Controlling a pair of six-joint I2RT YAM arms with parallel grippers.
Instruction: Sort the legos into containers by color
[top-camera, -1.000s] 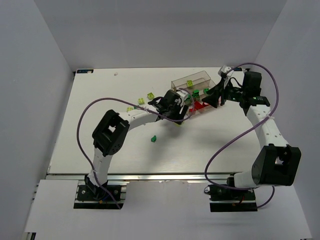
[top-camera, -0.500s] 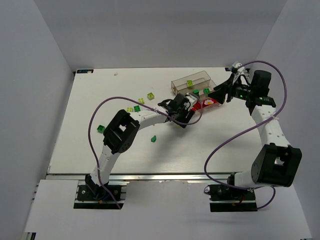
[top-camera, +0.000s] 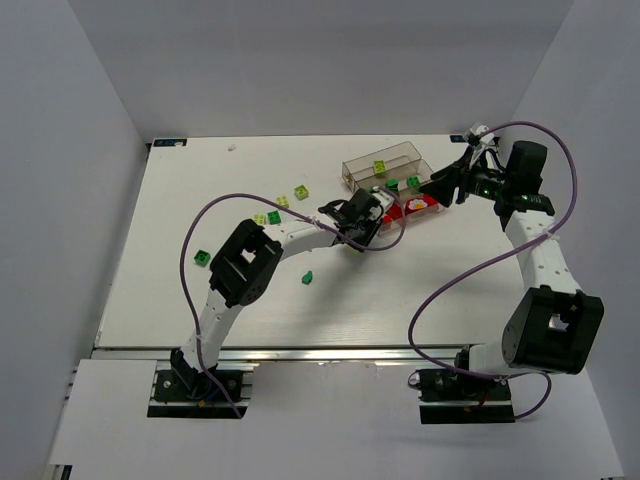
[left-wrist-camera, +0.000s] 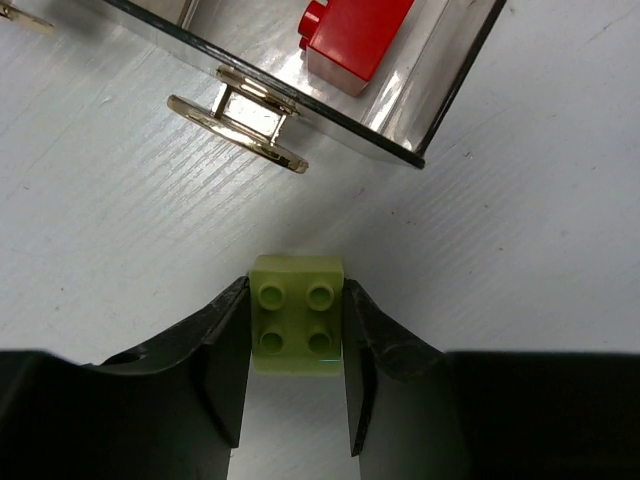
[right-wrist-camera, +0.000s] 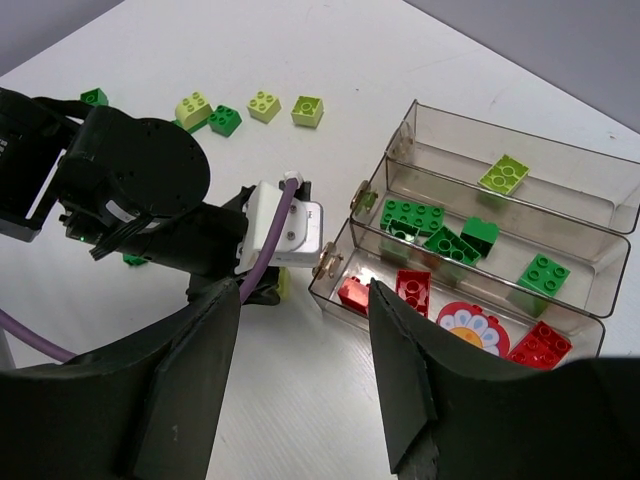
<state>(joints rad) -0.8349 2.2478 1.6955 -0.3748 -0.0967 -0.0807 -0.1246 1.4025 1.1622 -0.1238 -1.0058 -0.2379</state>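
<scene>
"While your left gripper (left-wrist-camera: 297, 300) is clamped on a pale yellow-green brick (left-wrist-camera: 296, 320), studs up, which step are you in?"

"The carry. You have the brick just short of the containers, close to the corner of the near bin (left-wrist-camera: 330, 125). Whether it is lifted clear of the table (left-wrist-camera: 120, 230) I can't tell from the wrist view."

"So you drop it in there?"

"No. That near bin holds red bricks (left-wrist-camera: 355, 35). Beyond it the middle bin (right-wrist-camera: 585, 265) has the dark green ones (right-wrist-camera: 413, 215). The far bin (right-wrist-camera: 560, 150) holds the one pale brick (right-wrist-camera: 504, 174) that matches yours. You need to raise your brick above the bin sides, carry it across both nearer bins, and let go only over the far one."

"And your right gripper (right-wrist-camera: 300, 290)?"

"Its jaws are spread wide with nothing between them, and it hangs beside the bins. Mind it as you reach across. More loose legos (top-camera: 274, 216) lie out to the left of the bins, waiting their turn."
</scene>
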